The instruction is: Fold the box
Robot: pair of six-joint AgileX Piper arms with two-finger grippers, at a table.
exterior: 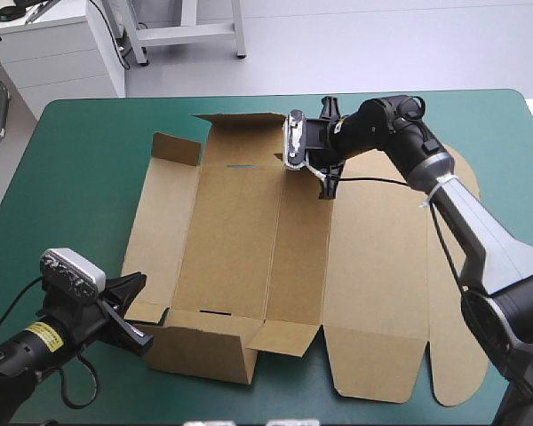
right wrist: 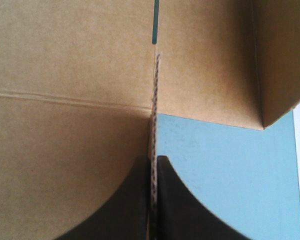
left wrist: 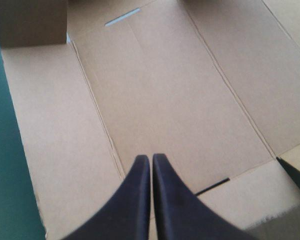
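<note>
box mostly flat, far+near flaps up | R pincer clamps board edge | L pincer closed, empty

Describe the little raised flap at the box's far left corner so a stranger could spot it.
On the teal-green table lies the brown box, mostly flat. At its far left corner a small squarish flap stands tipped up. It is much narrower than the raised far wall beside it.
</note>
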